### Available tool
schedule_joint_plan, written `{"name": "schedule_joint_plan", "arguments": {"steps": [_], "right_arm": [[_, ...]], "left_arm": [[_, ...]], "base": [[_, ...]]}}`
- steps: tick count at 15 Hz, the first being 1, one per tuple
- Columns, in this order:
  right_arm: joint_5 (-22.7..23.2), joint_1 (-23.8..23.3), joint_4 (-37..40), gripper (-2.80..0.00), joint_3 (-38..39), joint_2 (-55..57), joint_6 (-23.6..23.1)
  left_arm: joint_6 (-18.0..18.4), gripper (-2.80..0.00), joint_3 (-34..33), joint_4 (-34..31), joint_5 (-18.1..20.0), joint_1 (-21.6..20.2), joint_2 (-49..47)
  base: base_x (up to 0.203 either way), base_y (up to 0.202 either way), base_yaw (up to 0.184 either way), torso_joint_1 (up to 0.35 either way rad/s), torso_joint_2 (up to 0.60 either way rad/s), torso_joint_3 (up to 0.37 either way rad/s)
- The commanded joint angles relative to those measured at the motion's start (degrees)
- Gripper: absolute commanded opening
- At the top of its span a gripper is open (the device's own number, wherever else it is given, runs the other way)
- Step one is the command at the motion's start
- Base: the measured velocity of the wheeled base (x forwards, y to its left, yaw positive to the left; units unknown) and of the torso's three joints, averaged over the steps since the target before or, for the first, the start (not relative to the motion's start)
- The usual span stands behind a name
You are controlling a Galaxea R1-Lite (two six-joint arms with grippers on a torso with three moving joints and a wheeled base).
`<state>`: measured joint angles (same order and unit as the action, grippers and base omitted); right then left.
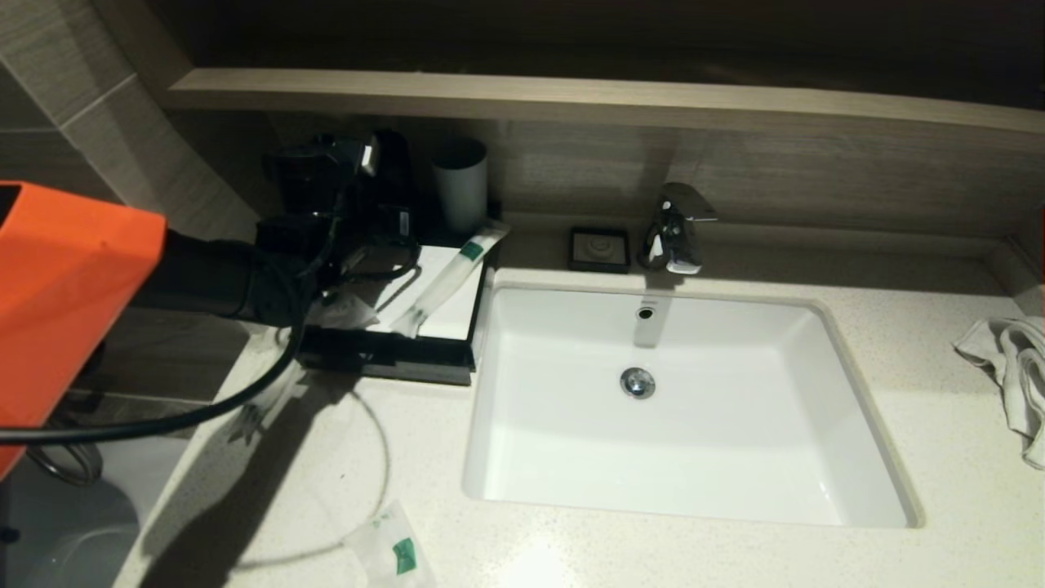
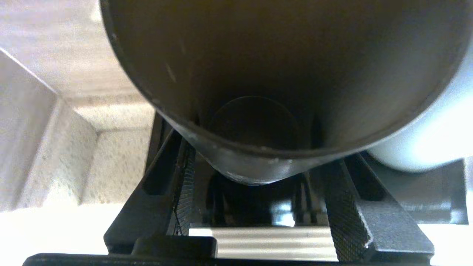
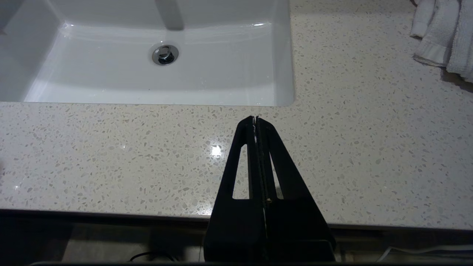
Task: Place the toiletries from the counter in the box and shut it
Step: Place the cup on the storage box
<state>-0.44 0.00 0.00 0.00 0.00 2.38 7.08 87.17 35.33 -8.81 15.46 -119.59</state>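
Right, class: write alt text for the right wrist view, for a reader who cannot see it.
The right gripper, its black fingers pressed shut, hangs over the speckled counter just in front of the white sink. A drain sits in the basin, and a crumpled white towel lies on the counter at the picture's upper right corner.

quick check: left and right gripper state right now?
Left gripper: closed on the black cup, at the back of the box.
Right gripper: shut, empty, above the counter.
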Motion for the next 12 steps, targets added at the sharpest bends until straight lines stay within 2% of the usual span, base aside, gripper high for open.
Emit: {"name": "schedule_joint_plan", "arguments": {"steps": [1,9,10,12], "right_arm": [[0.00,0.00,0.00,-2.80,0.08,0.00,-0.01],[0.00,0.00,0.00,-2.80,0.09,0.00,-0.01],[0.00,0.00,0.00,-2.80,0.08,0.00,-0.01],[0.00,0.00,0.00,-2.80,0.08,0.00,-0.01]], "left_arm": [[0.04,-2.80,0.54,-0.09,-0.06,0.01,-0.12],[0.04,-2.80,0.46,-0.18,-0.15,0.01,-0.64],[0.04,0.00,0.27,-0.26,-0.15,0.01,-0.47],[0.04,0.00,0.12,-0.26,-0.15,0.01,-0.29]], "base": [[0.000,0.000,0.000,0.000,0.00,0.000],[0.000,0.000,0.000,0.000,0.00,0.000],[0.000,0.000,0.000,0.000,0.00,0.000],[0.000,0.000,0.000,0.000,0.00,0.000]]}}
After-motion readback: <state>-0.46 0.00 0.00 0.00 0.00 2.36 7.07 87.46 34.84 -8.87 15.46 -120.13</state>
